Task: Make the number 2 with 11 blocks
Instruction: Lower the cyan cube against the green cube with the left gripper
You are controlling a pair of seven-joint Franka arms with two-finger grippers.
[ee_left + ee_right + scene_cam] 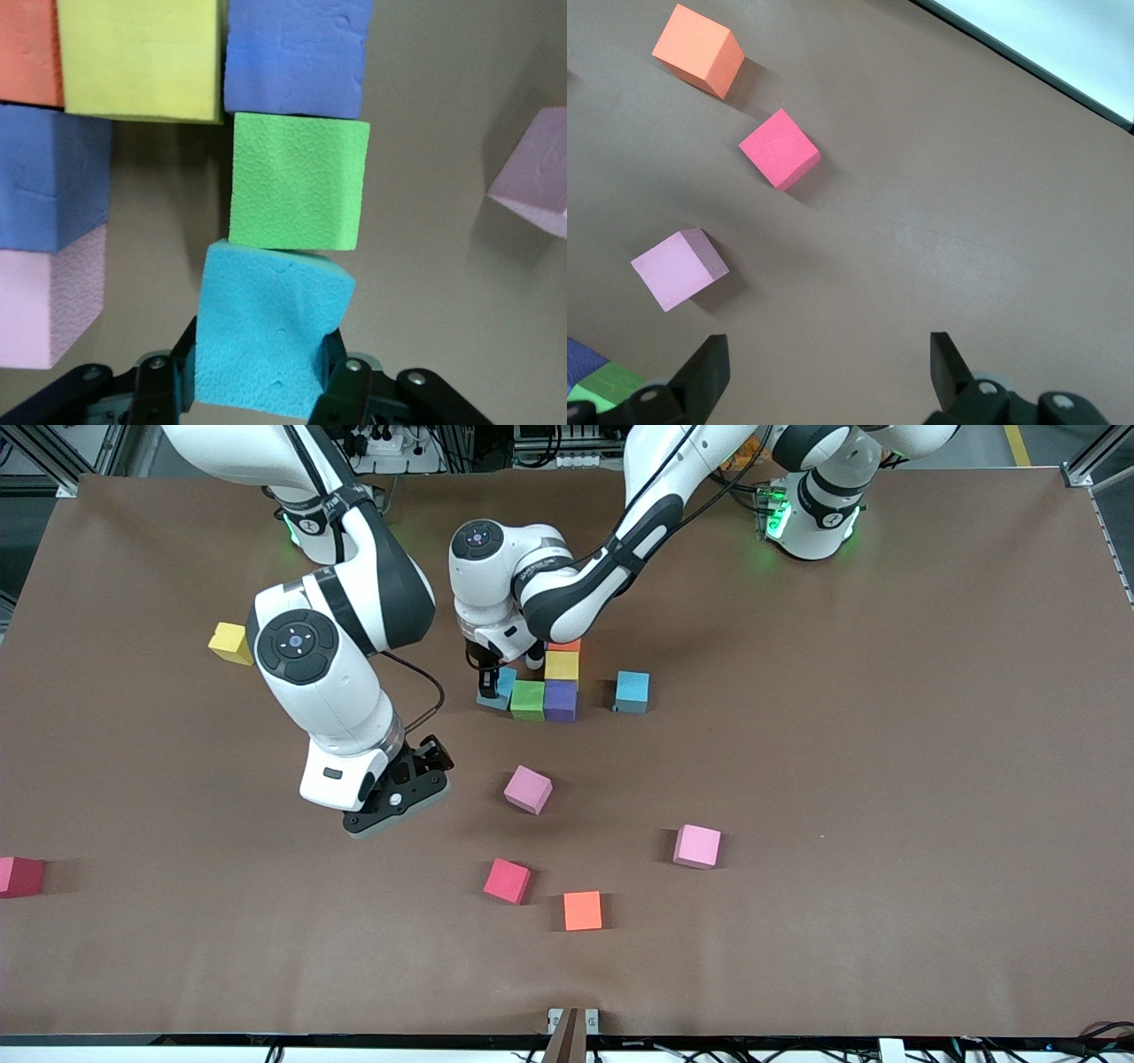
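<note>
My left gripper is shut on a light blue block, which is tilted with a corner against the green block. In line after the green one comes a purple block. Beside that row lie yellow, orange, darker blue and pink blocks. My right gripper hangs open and empty over bare table, nearer the right arm's end. From it I see a pink block, a red block and an orange block.
Loose blocks lie around: a blue one beside the cluster, a pink one nearer the front camera, a yellow one and a red one at the right arm's end. The table is covered in brown.
</note>
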